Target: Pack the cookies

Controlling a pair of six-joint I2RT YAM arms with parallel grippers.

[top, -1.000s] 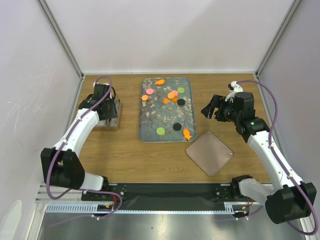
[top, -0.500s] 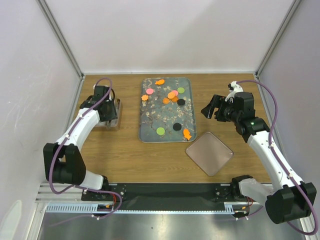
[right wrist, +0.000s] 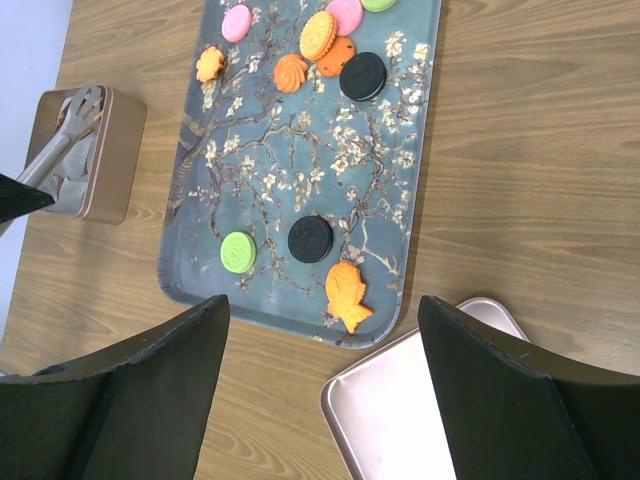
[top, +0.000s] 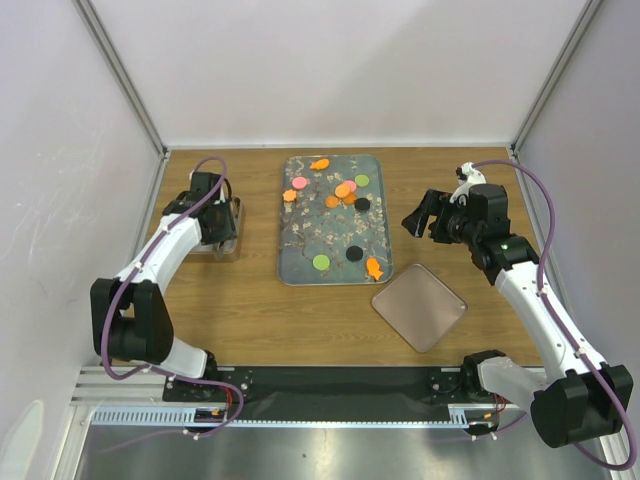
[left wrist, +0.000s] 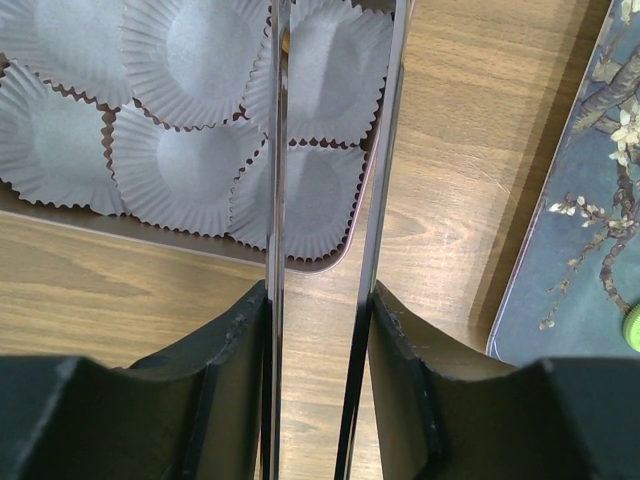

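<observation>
Several cookies lie on the floral tray (top: 300, 230): a green one (top: 321, 262), a black one (top: 353, 254), an orange fish (top: 374, 268) and a cluster at the far end (top: 345, 189). My left gripper (top: 220, 218) hovers over the tin (top: 226, 246) of white paper cups (left wrist: 190, 60). It is shut on metal tongs (left wrist: 277, 150), whose two blades reach over the tin's near right corner. My right gripper (top: 422, 215) hangs open and empty to the right of the tray. In its wrist view the green cookie (right wrist: 238, 251), black cookie (right wrist: 310, 239) and fish (right wrist: 346, 295) show between the fingers.
A pinkish square lid (top: 419, 306) lies upside down on the wood, near the tray's front right corner. The tin stands at the left of the tray, with a strip of bare table between them. White walls close in the table on three sides.
The left arm's lower links have swung a little while its gripper stays over the tin with the tongs. The right arm has not moved.
</observation>
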